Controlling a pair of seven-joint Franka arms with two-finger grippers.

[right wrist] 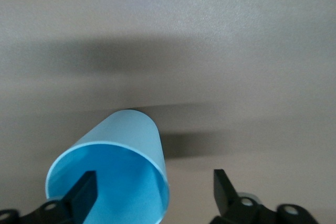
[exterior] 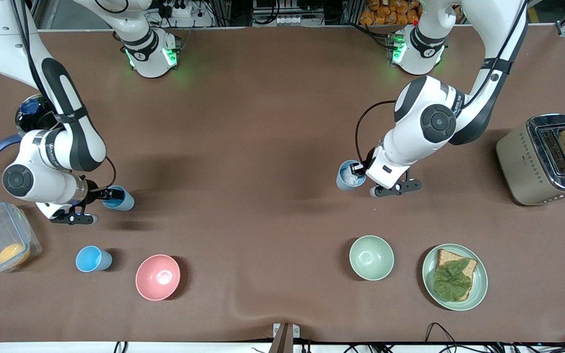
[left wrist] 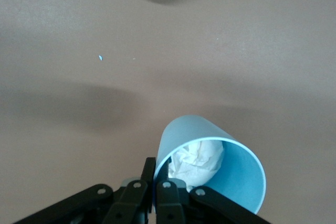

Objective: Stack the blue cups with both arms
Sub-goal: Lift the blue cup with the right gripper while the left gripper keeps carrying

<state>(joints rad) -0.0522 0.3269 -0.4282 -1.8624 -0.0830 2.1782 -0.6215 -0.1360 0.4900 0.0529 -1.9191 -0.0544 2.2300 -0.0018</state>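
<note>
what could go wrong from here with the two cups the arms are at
The left gripper pinches only the rim of its cup, which has crumpled paper inside; it may slip or spill. The right gripper is open, one finger inside its cup, so closing could tip it.

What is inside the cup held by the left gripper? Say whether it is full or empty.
Not empty. The cup pinched at its rim by the left gripper holds crumpled white paper, which fills only part of it; the blue inner wall shows beside the paper.

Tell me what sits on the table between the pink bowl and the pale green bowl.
Nothing: the front view shows bare brown table between pink bowl and pale green bowl.
</note>
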